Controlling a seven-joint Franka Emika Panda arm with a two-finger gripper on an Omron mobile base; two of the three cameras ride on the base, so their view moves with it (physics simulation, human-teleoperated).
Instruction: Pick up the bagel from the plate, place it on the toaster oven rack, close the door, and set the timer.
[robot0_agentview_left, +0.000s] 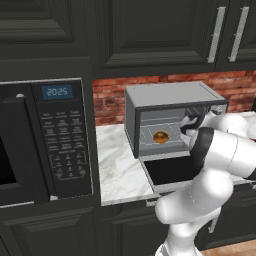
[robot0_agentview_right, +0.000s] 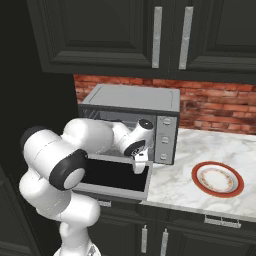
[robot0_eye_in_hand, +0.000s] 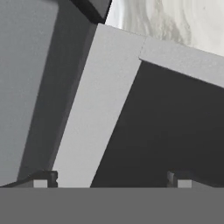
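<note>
The small round golden-brown bagel (robot0_agentview_left: 160, 137) sits on the thin silver wire rack (robot0_agentview_left: 150, 141) inside the boxy grey toaster oven (robot0_agentview_left: 170, 100). The gripper (robot0_eye_in_hand: 111, 179) hangs spread wide and holds nothing, just above the oven's dropped dark glass door (robot0_eye_in_hand: 175, 118). Lifting this door from its side edge could make the fingers slip off. The arm hides the oven's knobs in the left base view.

Marble counter (robot0_agentview_right: 220, 145) carries toaster oven (robot0_agentview_right: 131, 102), plate (robot0_agentview_right: 218, 178).
</note>
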